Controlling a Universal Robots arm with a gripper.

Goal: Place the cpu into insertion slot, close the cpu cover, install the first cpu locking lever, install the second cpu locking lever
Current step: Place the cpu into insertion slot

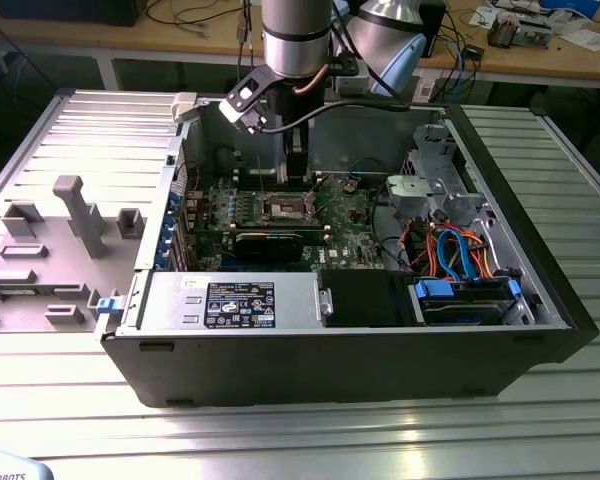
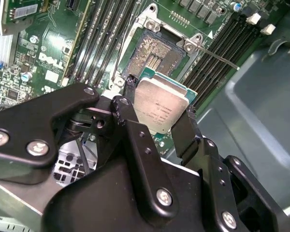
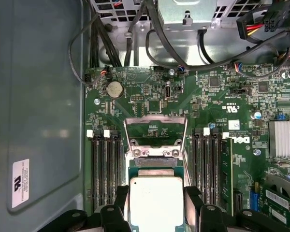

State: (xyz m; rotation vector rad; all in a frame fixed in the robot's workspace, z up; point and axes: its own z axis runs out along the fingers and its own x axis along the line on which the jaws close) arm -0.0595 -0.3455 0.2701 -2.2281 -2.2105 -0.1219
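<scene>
CPU is pinched by two opposite edges between the black fingers of the hand, its dull grey face turned toward the camera. The hand is closed about halfway on the chip.

In the second wrist view, the chip hangs at the near edge of the socket, not seated. The socket's dark bed of contacts lies bare beyond it, and a thin metal lever sticks out to one side.

The first wrist view looks straight down the fingers. There the CPU covers most of the socket, and the cover shows as a silver frame swung up and open from its hinge. The green board is visible through its window. Rows of memory slots run on both sides, and a coin battery sits further off.

The exterior view shows the wider setting. The arm reaches down into an open computer case lying on a ribbed metal worktop. The hand is poised just over the socket. The chip does not touch the socket.
</scene>
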